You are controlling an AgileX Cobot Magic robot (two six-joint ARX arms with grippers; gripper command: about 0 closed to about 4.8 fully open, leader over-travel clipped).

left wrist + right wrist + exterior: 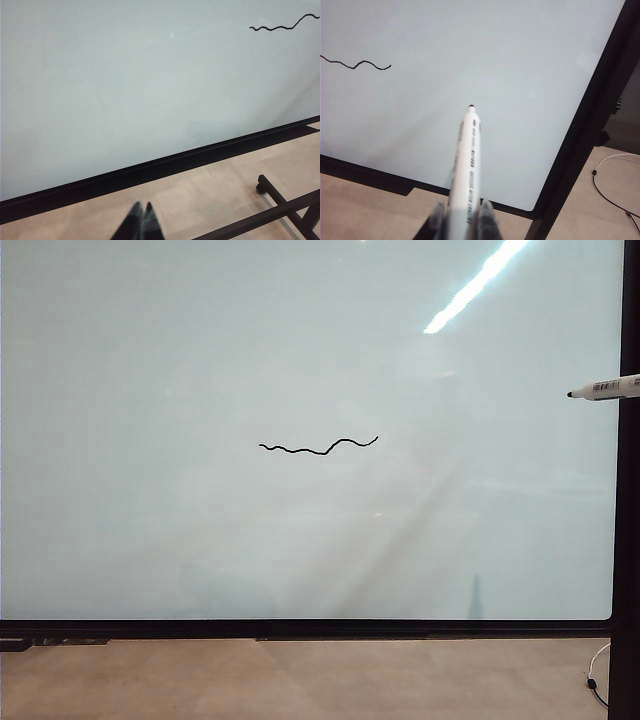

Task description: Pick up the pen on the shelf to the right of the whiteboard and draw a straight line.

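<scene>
The whiteboard (300,530) fills most of the exterior view, with a short wavy black line (320,447) near its middle. That line also shows in the left wrist view (285,26) and the right wrist view (356,63). The white pen (466,165) sits between the right gripper's (463,212) fingers, shut on its barrel, dark tip off the board and pointing at it. In the exterior view only the pen (605,389) shows, at the right edge beside the frame; neither gripper shows there. The left gripper (142,206) is shut and empty, low before the board's lower frame.
The board's black frame runs along the lower edge (300,628) and right side (629,490). A light wooden floor (300,680) lies below. A black stand leg with a caster (280,197) and a white cable (615,185) lie on the floor.
</scene>
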